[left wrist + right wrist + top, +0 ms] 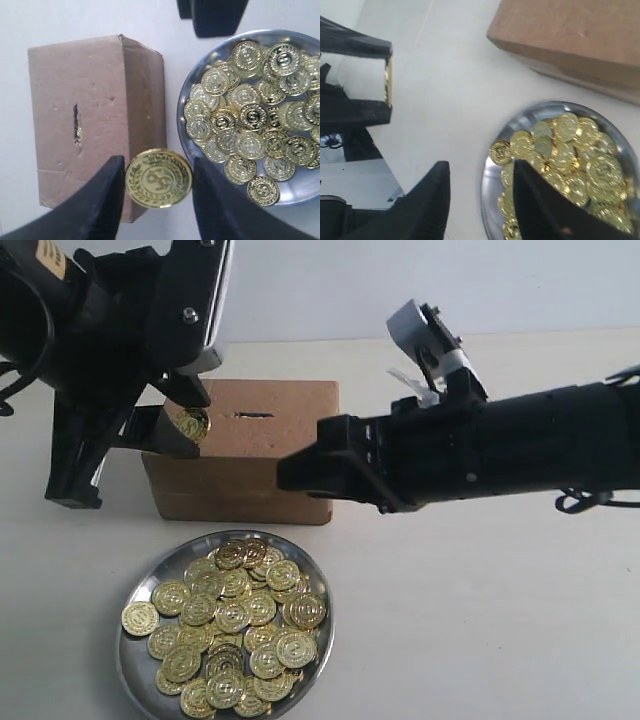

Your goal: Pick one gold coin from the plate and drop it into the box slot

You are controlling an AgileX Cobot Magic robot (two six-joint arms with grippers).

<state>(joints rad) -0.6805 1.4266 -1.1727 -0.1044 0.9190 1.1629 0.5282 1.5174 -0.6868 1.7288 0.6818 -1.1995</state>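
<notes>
My left gripper (186, 416) is shut on one gold coin (192, 425), held by its edges with its face showing (158, 178). The coin hangs above the left front corner of the brown cardboard box (290, 400), left of the dark slot (253, 415). In the left wrist view the slot (76, 122) is a narrow slit in the box top (105, 90), apart from the coin. The silver plate (326, 625) lies in front of the box, heaped with gold coins (232, 615). My right gripper (300, 470) is open and empty, hovering in front of the box, over the plate's rim (492, 175).
The box and plate rest on a plain white table (480, 620). The right arm (520, 445) stretches across from the right at box height. The left arm's black body (110, 330) stands over the box's left end. The left fingers and the coin's edge (387, 82) show in the right wrist view.
</notes>
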